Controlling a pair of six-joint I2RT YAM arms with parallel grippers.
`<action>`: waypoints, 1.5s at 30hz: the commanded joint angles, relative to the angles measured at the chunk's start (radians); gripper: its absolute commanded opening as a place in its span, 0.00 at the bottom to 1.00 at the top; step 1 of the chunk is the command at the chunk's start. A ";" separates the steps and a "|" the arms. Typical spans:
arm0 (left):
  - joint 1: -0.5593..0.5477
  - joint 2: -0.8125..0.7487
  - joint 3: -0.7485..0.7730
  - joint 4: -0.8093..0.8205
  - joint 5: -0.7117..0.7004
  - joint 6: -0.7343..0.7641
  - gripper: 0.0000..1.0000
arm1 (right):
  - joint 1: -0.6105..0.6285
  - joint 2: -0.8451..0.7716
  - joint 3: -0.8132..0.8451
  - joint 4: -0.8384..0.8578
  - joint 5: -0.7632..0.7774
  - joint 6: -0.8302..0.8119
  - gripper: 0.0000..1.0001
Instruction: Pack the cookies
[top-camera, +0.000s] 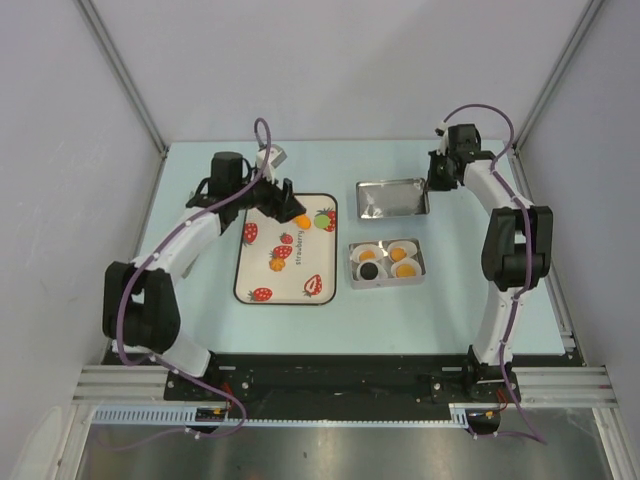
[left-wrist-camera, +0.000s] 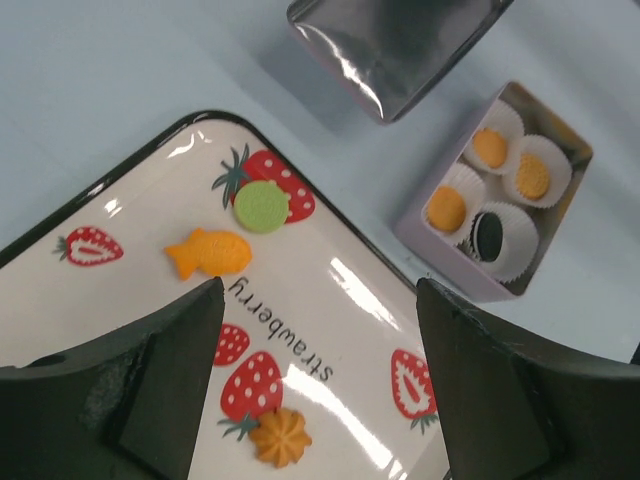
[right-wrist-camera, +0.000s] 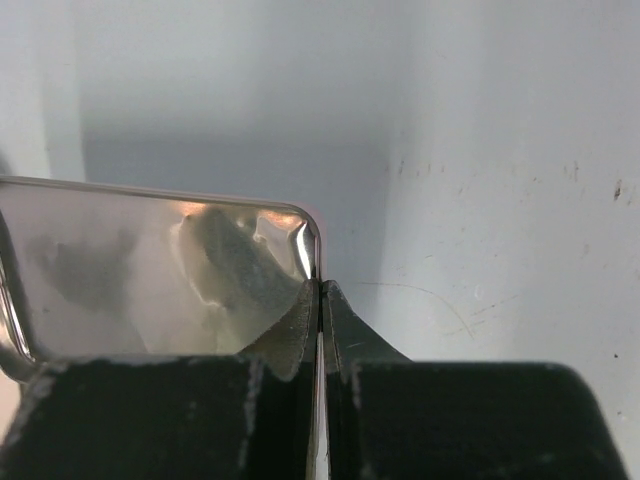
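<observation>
Four cookies (left-wrist-camera: 446, 209), three orange and one black, sit in white paper cups (left-wrist-camera: 520, 250) inside the small box (left-wrist-camera: 440, 265), which stands on the desk (left-wrist-camera: 100, 80) just right of the strawberry tray (left-wrist-camera: 150, 200). The metal lid (right-wrist-camera: 150, 260) lies beyond the box, apart from it. Right tool (right-wrist-camera: 320, 292) is clenched on the lid's rim at one corner, a thin edge pinch; cannot tell whether the lid is off the desk yet. Left tool (left-wrist-camera: 318, 290) is released, jaws wide, hanging over the tray and holding nothing. Judgement: packing looks done bar closing the box.

Risks:
- A corner pinch on smooth metal gives little hold, so the lid could swing or slip out when carried.
- If the lid arrives tilted or offset, its rim could catch a paper cup's frill, crush it, or tip a cookie out.
- Nothing braces the box, so a sideways push from the lid could slide it across the desk or against the tray.
- The left tool is high over the tray, but a careless move down could knock the loose biscuits (left-wrist-camera: 208, 253) lying there.

Suggest a level approach, square over the box, with a slow descent.
</observation>
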 joint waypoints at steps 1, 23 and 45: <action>-0.045 0.090 0.143 0.039 0.058 -0.147 0.82 | -0.002 -0.131 0.058 -0.003 -0.068 0.031 0.00; -0.182 0.335 0.356 0.105 0.107 -0.427 0.84 | 0.072 -0.306 -0.079 0.055 -0.123 0.040 0.00; -0.248 0.383 0.401 0.154 0.113 -0.500 0.11 | 0.087 -0.402 -0.180 0.081 -0.214 0.048 0.00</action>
